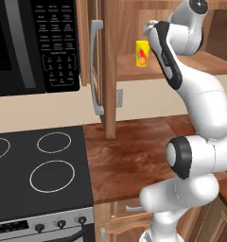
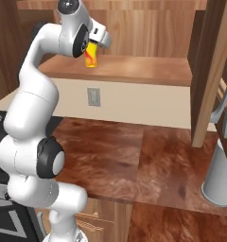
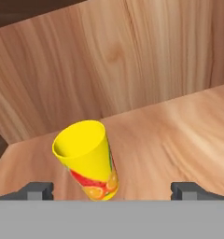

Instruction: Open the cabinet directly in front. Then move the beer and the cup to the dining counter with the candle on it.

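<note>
Reddish-brown worktop [image 2: 134, 156]: seen nearest, glossy and bare over most of its width, bounded on one side by the black stove [image 1: 39, 175] and met at the back by a pale wall with a socket plate [image 2: 93, 97].
Drawer below: a wooden front with a curved handle [image 1: 132, 208] is seen under the worktop edge, partly covered by the arm.
Grey cylinder [image 2: 219, 177]: stood on the worktop at the far right of the right base view, cut off by the frame edge; what it is cannot be told.
Cabinet [image 2: 134, 71]: both doors are swung open; one door [image 1: 99, 66] with its silver bar handle is seen edge-on beside the microwave [image 1: 35, 42], the other [image 2: 212, 71] hangs out over the worktop.
Shelf room: the lower shelf is seen as open bare wood to either side of the cup, closed in by the back panel and a side wall.
Gripper [image 3: 112, 190]: raised to shelf level; jaws are spread wide, nothing is held between them.
Cup [image 3: 88, 158]: yellow, with a red-orange fruit print, stood on the cabinet shelf just ahead of the fingertips [image 3: 37, 190] and between them, nearer the left one; no contact can be made out.
Cup contents: nothing is seen inside the part of its interior that shows.
Hidden: in the base views the cup is partly covered by the wrist.
</note>
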